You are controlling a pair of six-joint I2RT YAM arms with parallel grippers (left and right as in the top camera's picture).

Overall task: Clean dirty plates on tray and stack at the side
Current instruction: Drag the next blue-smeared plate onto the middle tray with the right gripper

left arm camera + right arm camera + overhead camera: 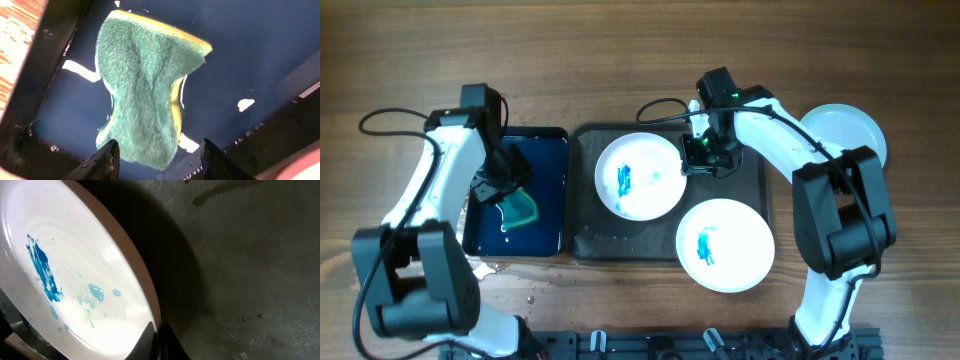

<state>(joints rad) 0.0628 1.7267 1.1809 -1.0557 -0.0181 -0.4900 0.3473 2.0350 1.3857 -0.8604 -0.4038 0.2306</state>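
Two white plates smeared with blue sit on the dark tray (750,180): one at its left (640,177), one at its front right (725,245). My right gripper (695,152) is shut on the right rim of the left plate (75,280), pinching it (156,336). A green and yellow sponge (519,208) lies in the blue water basin (548,150). My left gripper (157,157) is open just above the sponge (145,90), its fingers on either side of the sponge's near end.
A clean white plate (845,132) lies on the wooden table at the far right, beside the tray. Water drops spot the table in front of the basin (505,270).
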